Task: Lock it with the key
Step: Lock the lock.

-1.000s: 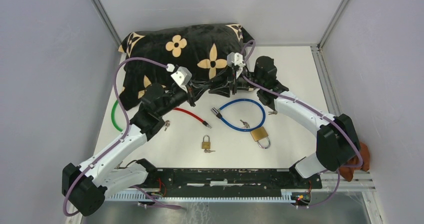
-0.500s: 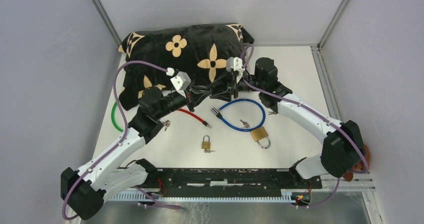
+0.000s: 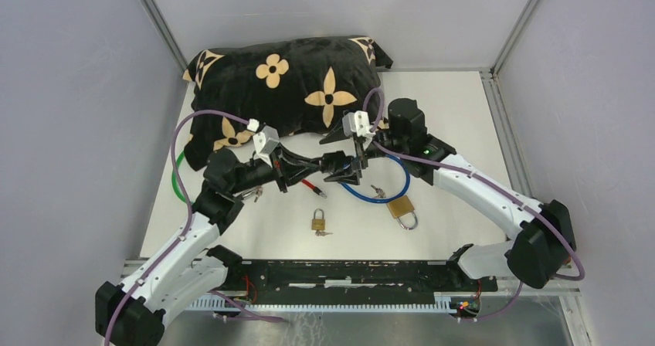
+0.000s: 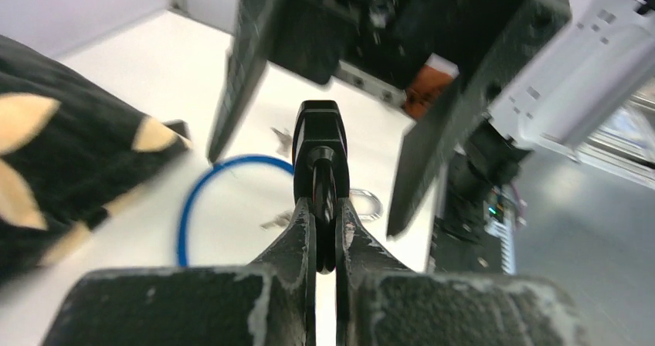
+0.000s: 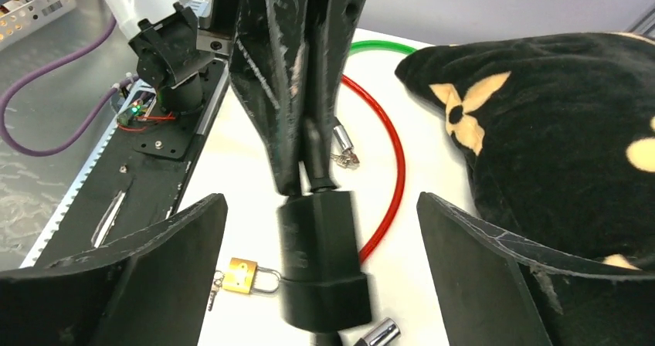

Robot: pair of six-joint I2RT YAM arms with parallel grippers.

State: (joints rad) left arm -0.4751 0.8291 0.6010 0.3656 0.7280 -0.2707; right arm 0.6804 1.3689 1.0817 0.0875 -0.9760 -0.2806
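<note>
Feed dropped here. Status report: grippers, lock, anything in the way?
Left gripper shut on black lock head. Right gripper open, jaws either side of it. Keys lying on table; nothing blocking.

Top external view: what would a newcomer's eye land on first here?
The two arms meet mid-table: the left gripper is shut on a black lock head, and the right gripper is spread wide open around it. Behind them, a big black cushion with beige flowers covers the table's far-left part. Nearer the bases lie a small brass padlock and a larger brass padlock.
</note>
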